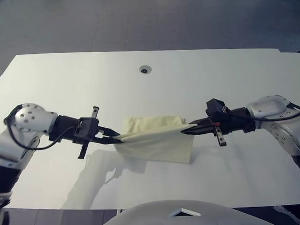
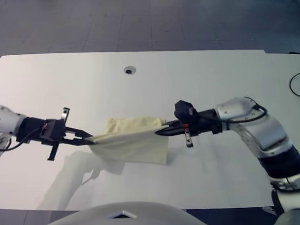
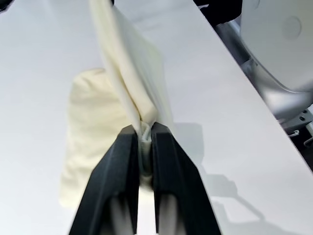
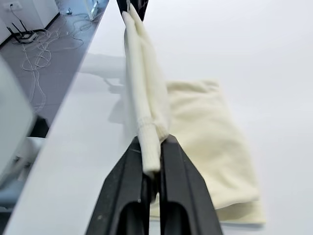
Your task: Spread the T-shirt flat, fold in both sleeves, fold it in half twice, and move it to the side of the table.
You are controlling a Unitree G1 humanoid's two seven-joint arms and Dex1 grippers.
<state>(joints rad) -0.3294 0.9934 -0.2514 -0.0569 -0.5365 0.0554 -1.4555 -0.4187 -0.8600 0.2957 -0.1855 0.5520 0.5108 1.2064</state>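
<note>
Head view: left gripper (image 1: pixel 117 139) and right gripper (image 1: pixel 186 131) each clamp one end of the T-shirt (image 1: pixel 156 144), top edge taut, the rest on the table (image 1: pixel 65 81); forearms point inward.
Left wrist: fingers (image 3: pixel 171 181) nipped tight on cloth.
Right wrist: fingers (image 4: pixel 183 186) pinching the bunched edge.

White table carrying one folded, pale-yellow T-shirt.
The table (image 1: pixel 65 86) is a plain white slab, and a small round cable hole (image 1: pixel 145 69) sits in its surface well beyond the fingertips, toward the far edge. The T-shirt (image 1: pixel 156 148) lies folded on the tabletop in the stretch between the left gripper (image 1: pixel 117 139) and the right gripper (image 1: pixel 184 131). Most of the cloth rests on the surface under and beside the two pairs of fingers. One edge is raised off the table, drawn taut from fingertip to fingertip and pinched at both ends.
</note>
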